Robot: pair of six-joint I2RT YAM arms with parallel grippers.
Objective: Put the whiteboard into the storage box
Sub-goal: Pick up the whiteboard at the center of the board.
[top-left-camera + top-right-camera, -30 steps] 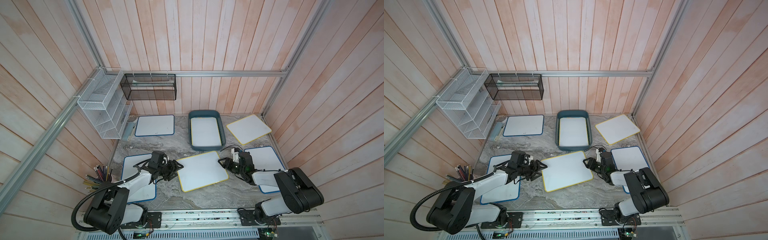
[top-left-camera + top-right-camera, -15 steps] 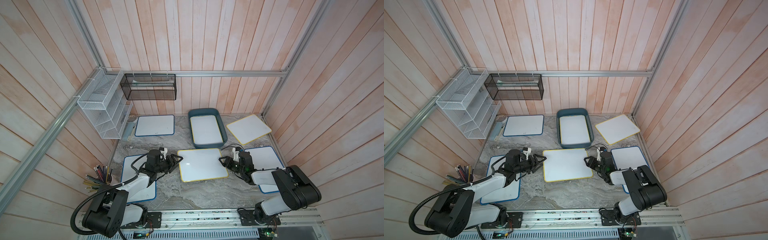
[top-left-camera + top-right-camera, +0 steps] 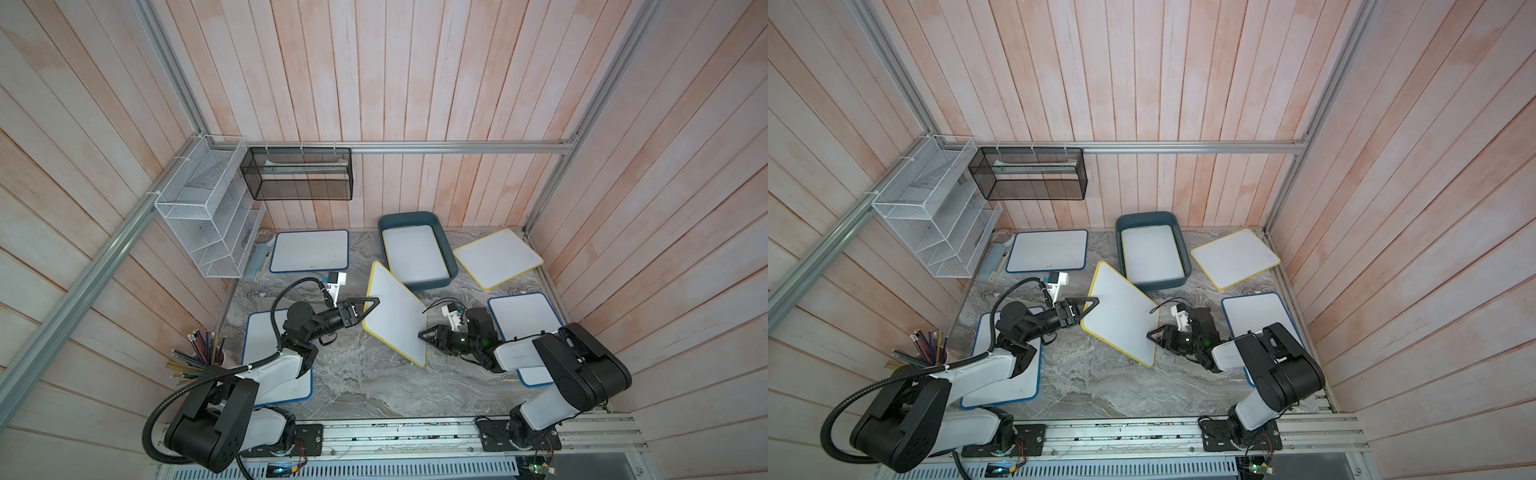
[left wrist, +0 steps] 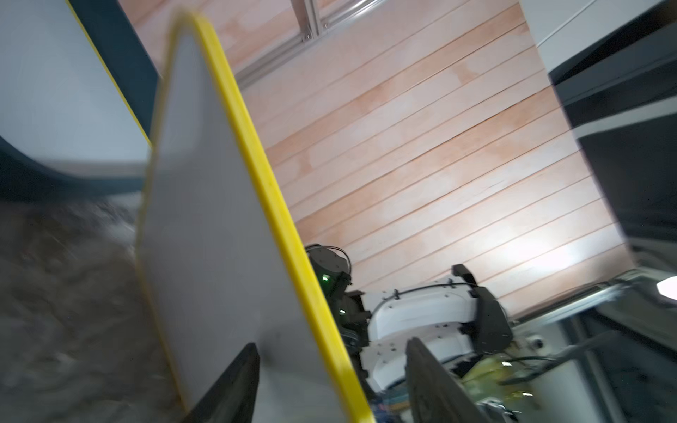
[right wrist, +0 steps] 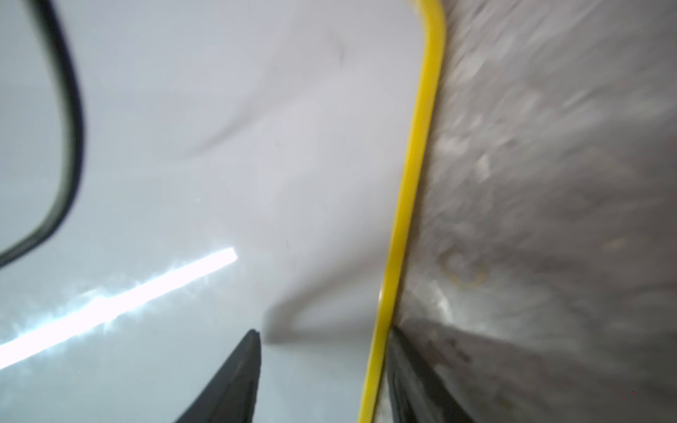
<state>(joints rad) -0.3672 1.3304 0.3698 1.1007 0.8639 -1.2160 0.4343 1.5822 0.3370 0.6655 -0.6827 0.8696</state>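
Observation:
A yellow-edged whiteboard (image 3: 395,313) (image 3: 1121,316) stands steeply tilted in mid-table, its low long edge near the marble top and its high corner close to the storage box (image 3: 432,283) (image 3: 1163,284). The dark teal box holds another white board (image 3: 415,253). My left gripper (image 3: 371,308) (image 4: 331,351) is open astride the board's left edge, with a gap beside the yellow rim. My right gripper (image 3: 422,335) (image 5: 324,333) is open astride the opposite edge, the yellow rim lying against one finger (image 5: 414,373). In the left wrist view the board (image 4: 205,205) hides part of the box (image 4: 121,47).
Blue-edged boards (image 3: 259,336) lie at back left (image 3: 309,250), at the right (image 3: 523,316) and under my left arm. A yellow-edged board (image 3: 498,257) lies right of the box. A white wire rack (image 3: 208,216), a black mesh basket (image 3: 299,174) and a pencil cup (image 3: 199,353) line the left side.
The yellow-edged board lay flat between both grippers half a second ago. It now stands tipped up on its long edge, and both grippers have rolled with it.

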